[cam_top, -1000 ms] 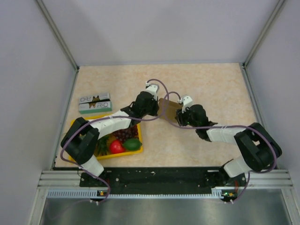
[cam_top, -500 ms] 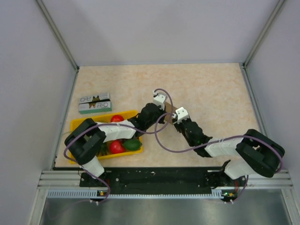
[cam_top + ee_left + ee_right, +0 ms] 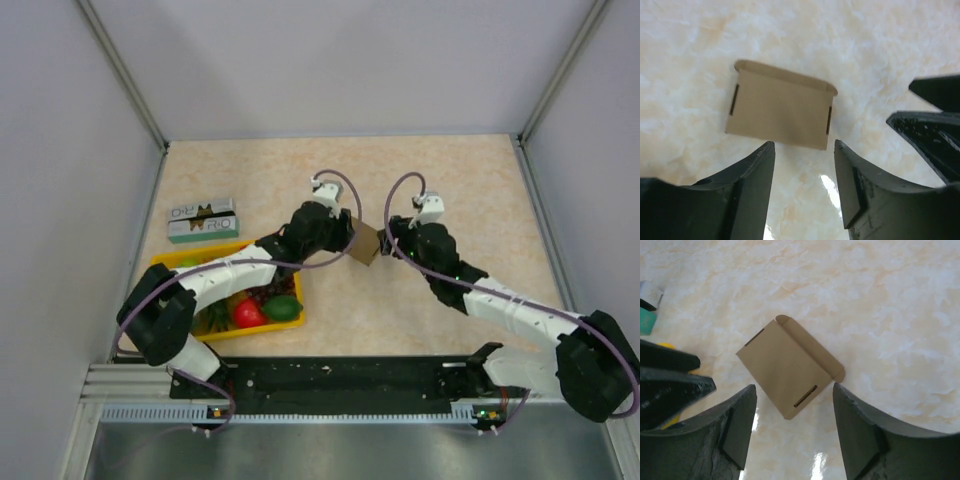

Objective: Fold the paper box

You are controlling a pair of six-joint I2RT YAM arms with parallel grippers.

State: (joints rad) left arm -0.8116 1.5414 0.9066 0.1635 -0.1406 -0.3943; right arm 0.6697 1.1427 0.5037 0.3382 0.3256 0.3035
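Beige marbled tabletop (image 3: 460, 180) bears the small brown kraft paper box (image 3: 787, 367), lying free between the left gripper (image 3: 804, 145) and right gripper (image 3: 794, 387), both spread and holding nothing; folding looks unfinished, so the next move is probably more work on the edge flap.

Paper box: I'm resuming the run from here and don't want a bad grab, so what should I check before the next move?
1. Paper box lying free on the table: ok.
2. Left jaws open, nothing between them: ok.
3. Right jaws open, nothing between them: ok.
4. Box in sight in both wrist views: ok.
5. Edge flap fully tucked: no.
6. Yellow tray apart from the box: ok.
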